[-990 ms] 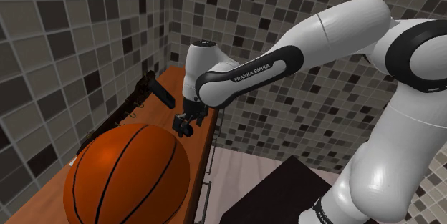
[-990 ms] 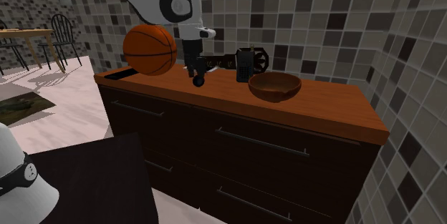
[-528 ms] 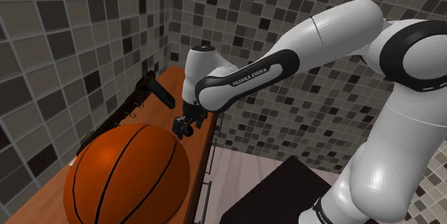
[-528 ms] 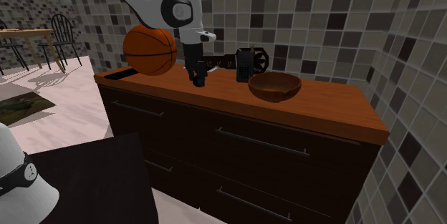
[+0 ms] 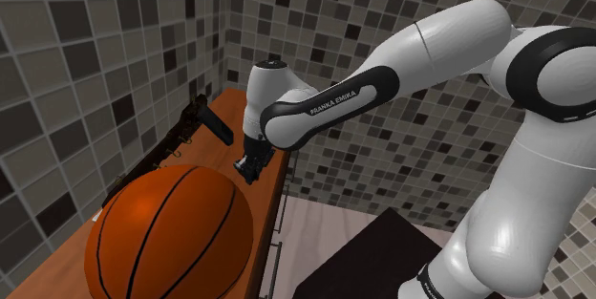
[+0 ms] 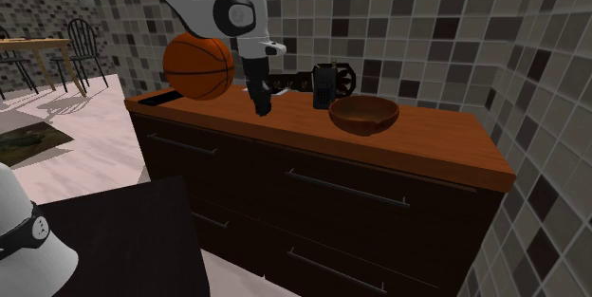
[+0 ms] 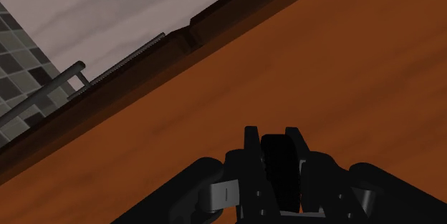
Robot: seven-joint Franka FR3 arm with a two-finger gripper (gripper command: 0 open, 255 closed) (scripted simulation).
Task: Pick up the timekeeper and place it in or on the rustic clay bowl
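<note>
Gripper (image 7: 272, 137): clamped on the timekeeper (image 7: 279, 167), a small black disc
Spot: hung low over the brown countertop (image 7: 344, 65)
Bowl (image 6: 363, 122): brown, sat well apart

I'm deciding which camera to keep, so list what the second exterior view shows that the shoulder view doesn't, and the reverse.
The second exterior view adds the brown bowl on the counter, a dark boxy object just behind it, and chairs off across the room. The shoulder view adds the FRANKA EMIKA lettering on the arm and the arm's big upper joint. Both share the basketball, the gripper low over the wooden counter, and the black stand.
</note>
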